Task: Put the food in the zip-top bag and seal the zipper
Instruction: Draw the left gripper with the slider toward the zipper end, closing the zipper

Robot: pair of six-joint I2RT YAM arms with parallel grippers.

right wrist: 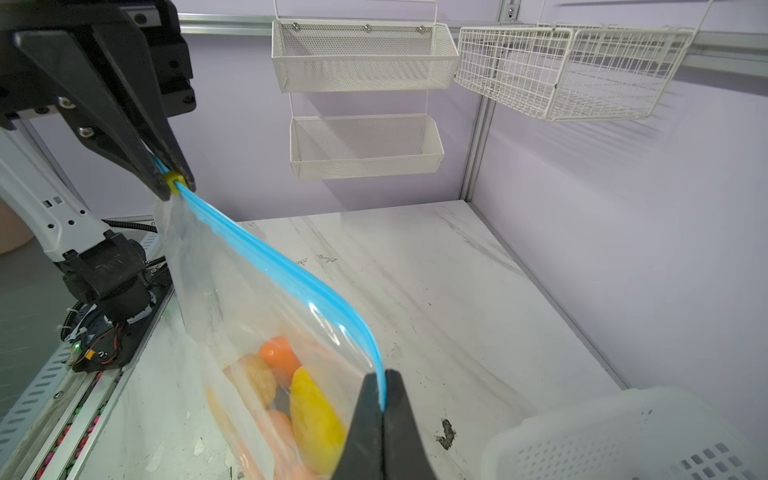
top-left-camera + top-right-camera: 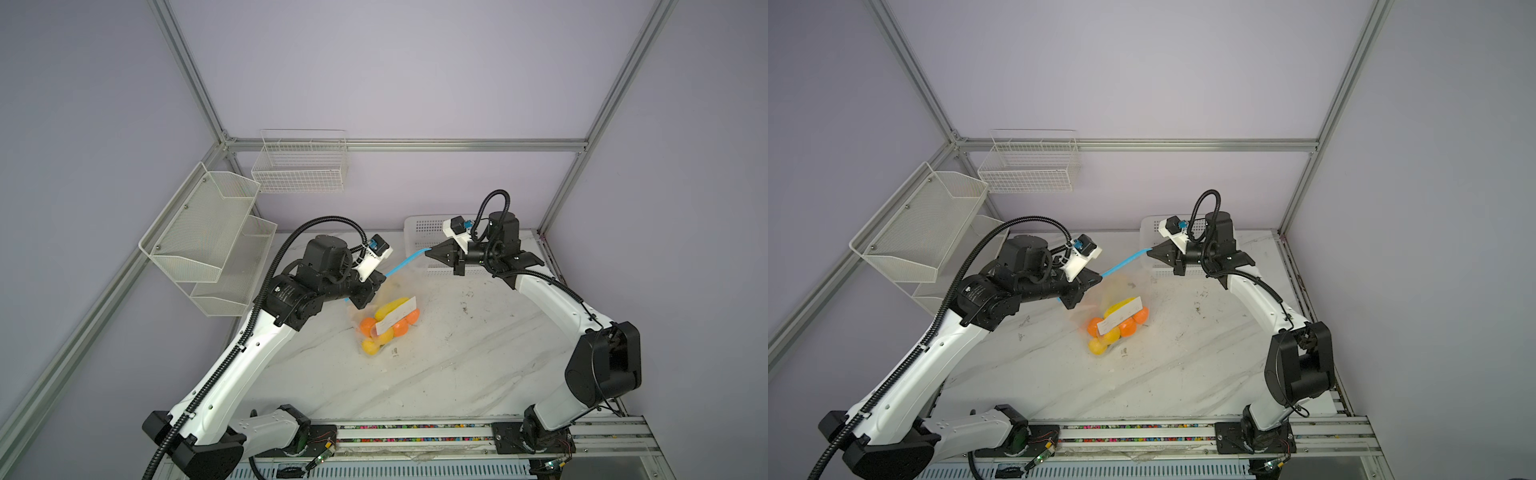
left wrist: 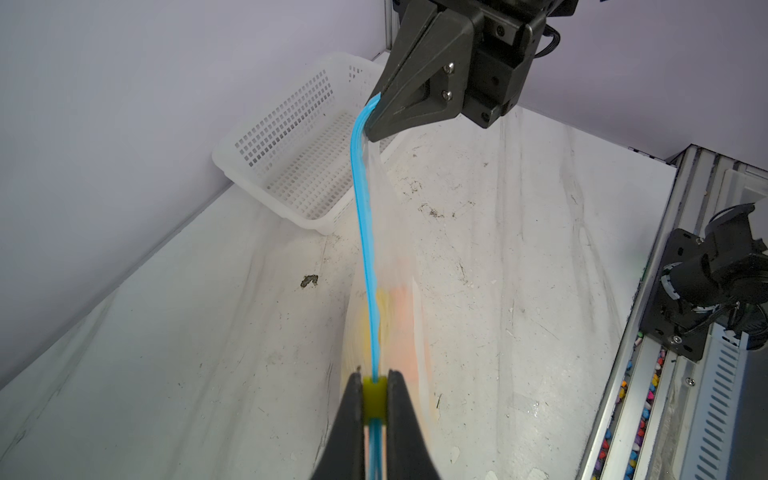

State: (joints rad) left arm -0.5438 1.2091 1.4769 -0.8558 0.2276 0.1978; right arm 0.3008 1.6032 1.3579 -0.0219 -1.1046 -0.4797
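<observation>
Left wrist: zipper [image 3: 365, 232] stretched between left pincer [image 3: 375, 377] pinching slider [image 3: 375, 401], right pincer [image 3: 374, 113] pinching end.

Blue zipper [image 2: 1125, 262] above bagged food [image 2: 1127, 328]

In both top views the left gripper [image 2: 380, 279] covers its end of the zipper [image 2: 405, 262], hiding the slider [image 3: 375, 400], and the print on the white label [image 2: 395, 314] is too small to read. In the left wrist view the food [image 3: 403, 320] is only a blurred yellow-orange smear through the zip-top bag [image 3: 386, 232], and the frame's edge cuts off the gripper's fingers [image 3: 349, 436]. In the right wrist view a dark piece [image 1: 282, 402] is mostly hidden behind a yellow fruit [image 1: 316, 419], and the white basket [image 1: 623, 436] runs out of frame.
</observation>
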